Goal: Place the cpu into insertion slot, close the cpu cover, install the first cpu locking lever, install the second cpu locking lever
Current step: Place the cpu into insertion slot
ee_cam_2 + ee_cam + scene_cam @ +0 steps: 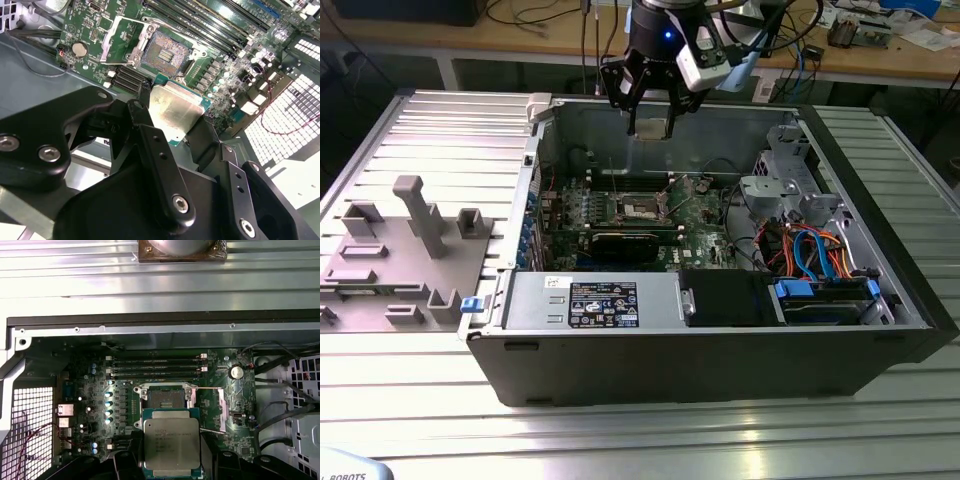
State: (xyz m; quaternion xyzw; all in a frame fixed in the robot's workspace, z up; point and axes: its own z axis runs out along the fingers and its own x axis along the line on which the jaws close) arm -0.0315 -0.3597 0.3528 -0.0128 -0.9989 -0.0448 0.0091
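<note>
My gripper (651, 112) hangs above the motherboard of the open computer case, shut on the cpu (653, 127). In both wrist views the cpu (175, 110) (172, 442) is a flat square with a silver-grey top and green rim, pinched by its edges between the black fingers (146, 127). The insertion slot (642, 208) (162, 50) (163, 399) lies bare on the green motherboard (85, 390), some way below the chip. The cpu cover (120, 42) (221, 410) stands swung open beside the slot. A thin locking lever (207, 388) is raised next to it.
A black card (625, 243) lies in front of the slot. The power supply (600, 302) sits along the case's near wall. A drive cage (785, 180) and coloured cables (815, 250) fill the exterior view's right. A grey fixture (405, 250) stands outside on the exterior view's left.
</note>
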